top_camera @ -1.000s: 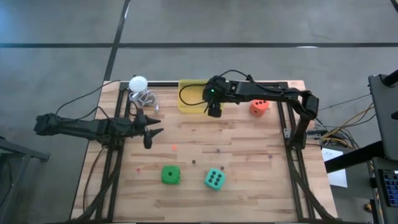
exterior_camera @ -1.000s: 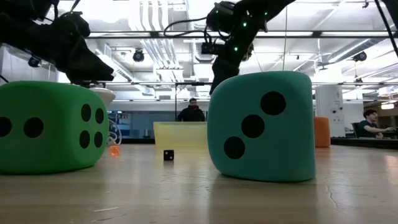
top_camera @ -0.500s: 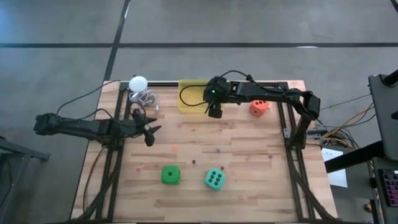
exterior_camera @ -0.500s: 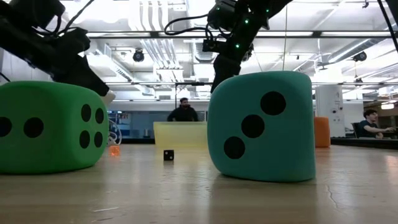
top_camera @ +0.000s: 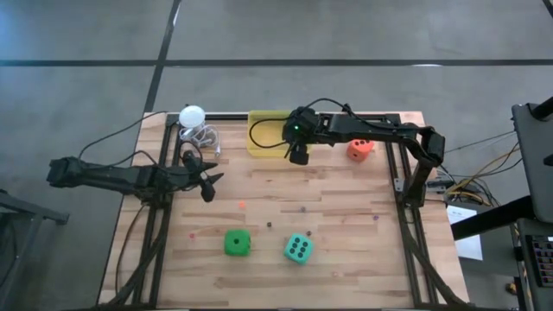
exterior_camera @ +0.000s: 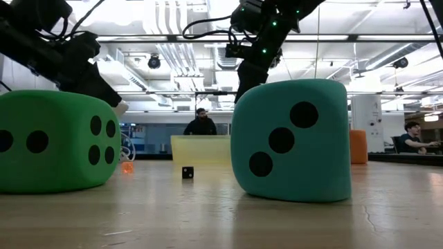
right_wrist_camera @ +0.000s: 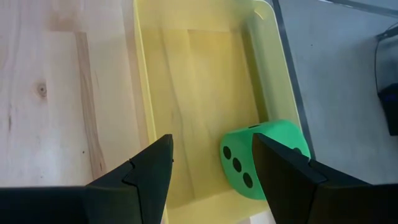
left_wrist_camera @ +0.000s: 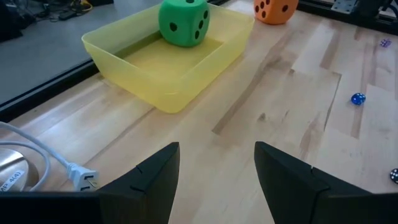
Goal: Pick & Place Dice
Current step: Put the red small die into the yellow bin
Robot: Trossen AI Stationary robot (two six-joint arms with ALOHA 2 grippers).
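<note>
Dice: two green [top_camera: 238, 243] [right_wrist_camera: 264, 158], one teal [top_camera: 298, 249], one orange [top_camera: 360, 149]; both arms' jaws open, empty.

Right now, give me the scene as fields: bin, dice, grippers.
bin: yellow bin at the table's far edge, holding one green die
dice on table: second green die and teal die near the front edge; orange die beside the bin on the right arm's side
left gripper: open, empty, over the left part of the table
right gripper: open, empty, above the bin's right end
other: white round device with a cord at the far left corner
</note>
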